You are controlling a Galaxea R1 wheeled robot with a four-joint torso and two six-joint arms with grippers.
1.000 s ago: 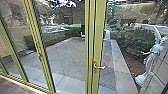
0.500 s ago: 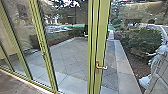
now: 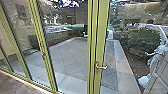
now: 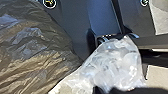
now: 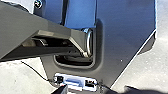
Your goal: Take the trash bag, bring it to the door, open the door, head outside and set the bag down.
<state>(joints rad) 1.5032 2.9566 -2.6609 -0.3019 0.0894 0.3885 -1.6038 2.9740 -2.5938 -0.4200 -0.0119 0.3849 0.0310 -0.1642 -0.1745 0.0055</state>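
Trash bag, dark and bulky, near the left tool; an uneven pull could make the thin film slip or tear. Whether either the left or the right tool is open or closed cannot be told. Clear plastic adjoins the bag. Farther out, the handle on the apparently shut door could snag loose film during passage.

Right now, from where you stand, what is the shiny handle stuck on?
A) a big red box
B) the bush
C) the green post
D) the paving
C, because the handle is fixed to the green post, while the bush and the paving are farther off, outside.
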